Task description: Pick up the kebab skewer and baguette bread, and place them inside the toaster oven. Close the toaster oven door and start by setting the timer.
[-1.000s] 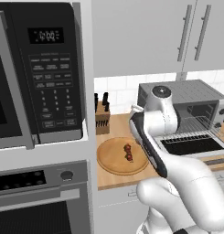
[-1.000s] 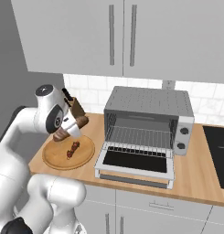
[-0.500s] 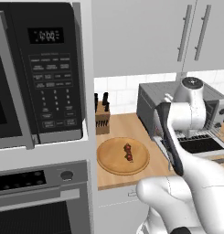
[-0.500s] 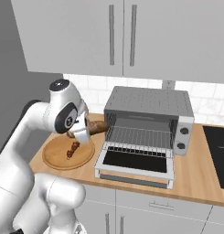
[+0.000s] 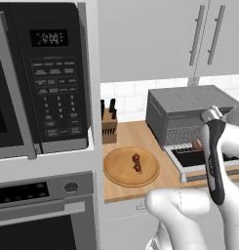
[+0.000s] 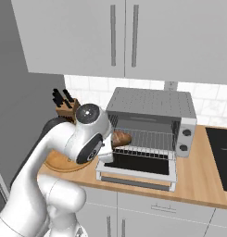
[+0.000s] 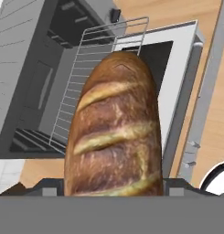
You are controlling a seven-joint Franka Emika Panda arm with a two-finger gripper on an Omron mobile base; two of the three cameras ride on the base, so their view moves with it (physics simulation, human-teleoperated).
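The baguette bread (image 7: 114, 132) is gripped between the fingers (image 7: 40, 188), its golden-brown slashed crust running away from the hand toward the oven mouth; in the right base view its far end (image 6: 121, 138) sits at the left side of the opening, just over the front of the wire rack (image 6: 147, 141); whether it touches the rack cannot be told. The gripper (image 7: 114, 189) is closed on the loaf's middle, one dark fingertip at each flank; the white arm (image 6: 89, 139) reaches in from the left of the oven.

The toaster oven (image 6: 149, 127) stands on the wooden surface (image 6: 203, 178) near its back edge, against the tiled wall; the toaster oven door (image 6: 138, 169) hangs fully down, its dark glass facing up, reaching toward the front edge of the surface; two knobs (image 6: 183, 140) sit on the right front panel.

The kebab skewer (image 5: 136, 162) lies on the round wooden board (image 5: 130, 166), near the board's centre, well apart from the oven; the board rests toward the left end of the surface; a knife block (image 5: 108, 125) stands behind it at the back edge; a black microwave (image 5: 48, 78) is mounted left of the surface, above a wall oven (image 5: 43, 215).
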